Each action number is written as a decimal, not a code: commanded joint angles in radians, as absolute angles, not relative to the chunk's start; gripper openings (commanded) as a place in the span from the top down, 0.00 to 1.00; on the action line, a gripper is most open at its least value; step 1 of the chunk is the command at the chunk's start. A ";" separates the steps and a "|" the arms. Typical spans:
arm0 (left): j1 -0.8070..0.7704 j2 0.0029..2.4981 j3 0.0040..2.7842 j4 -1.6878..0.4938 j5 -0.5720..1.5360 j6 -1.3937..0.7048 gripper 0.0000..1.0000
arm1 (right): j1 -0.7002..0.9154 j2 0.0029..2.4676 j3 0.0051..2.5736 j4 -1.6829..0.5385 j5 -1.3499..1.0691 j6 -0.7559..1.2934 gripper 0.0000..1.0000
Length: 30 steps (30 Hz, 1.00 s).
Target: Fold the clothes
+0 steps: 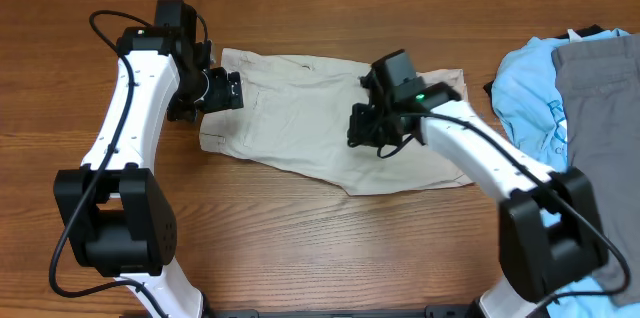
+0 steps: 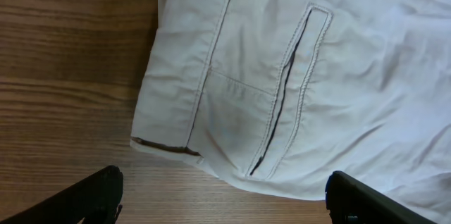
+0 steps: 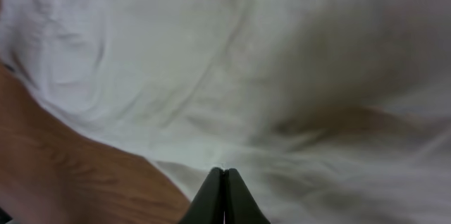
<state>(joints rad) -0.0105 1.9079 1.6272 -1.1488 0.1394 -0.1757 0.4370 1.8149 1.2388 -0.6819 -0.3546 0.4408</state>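
The shorts (image 1: 290, 118) lay lengthwise left-to-right, one end under the wide-open, empty left jaws, right jaws closed mid-cloth.

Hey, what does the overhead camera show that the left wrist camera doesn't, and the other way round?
Only overhead: the right gripper over the shorts, plus a blue T-shirt and a grey garment at the right edge. Only left wrist: the pocket stitching up close, and the left gripper open wide. Both: the shorts lying on the wooden table.
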 commanded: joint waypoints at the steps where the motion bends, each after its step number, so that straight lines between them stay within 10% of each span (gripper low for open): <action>1: -0.001 1.906 1.629 -1.131 0.140 -0.157 0.03 | 0.467 1.864 1.186 -0.619 -0.330 0.530 0.96; 30: 0.010 2.164 1.547 -0.904 0.209 -0.206 0.10 | 0.523 1.959 1.149 -0.484 -0.334 0.555 0.96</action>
